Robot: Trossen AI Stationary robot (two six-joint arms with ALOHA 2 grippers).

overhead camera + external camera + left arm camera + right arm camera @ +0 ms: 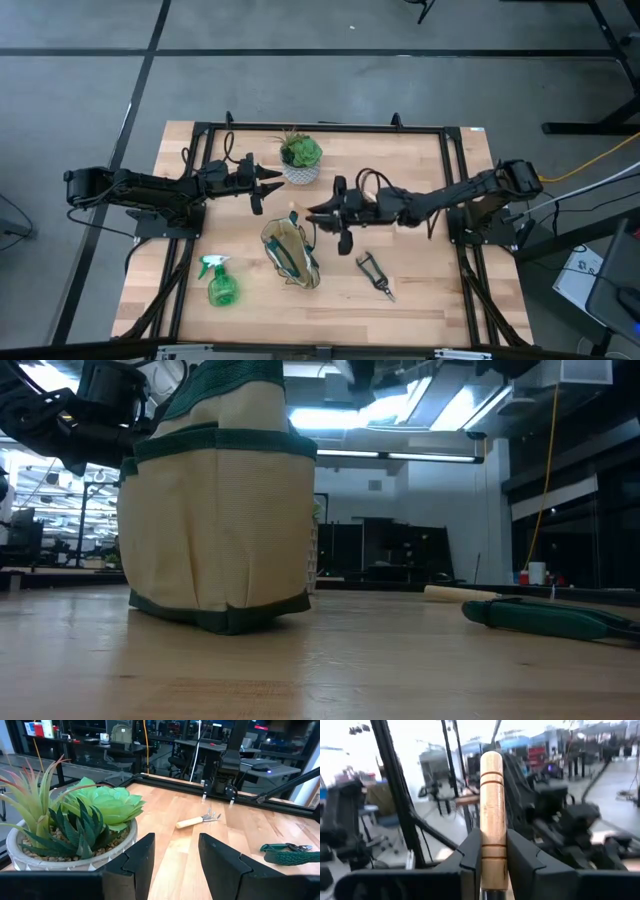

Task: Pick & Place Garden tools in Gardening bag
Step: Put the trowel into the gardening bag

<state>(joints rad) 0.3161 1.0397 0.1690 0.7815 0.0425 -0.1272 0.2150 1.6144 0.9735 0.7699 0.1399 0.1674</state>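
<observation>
Wooden trowel handle point(492, 815) sits clamped in the right tool point(318, 212) (left tool point(270, 180) gaping, at the bag's point(290, 254) eleven o'clock).

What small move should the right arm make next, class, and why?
Probably carry the wooden-handled tool over the gardening bag's open top and lower it in. The right gripper is clamped on the handle and sits just beside the bag, up the table from it. The left gripper waits open by the potted plant.
</observation>
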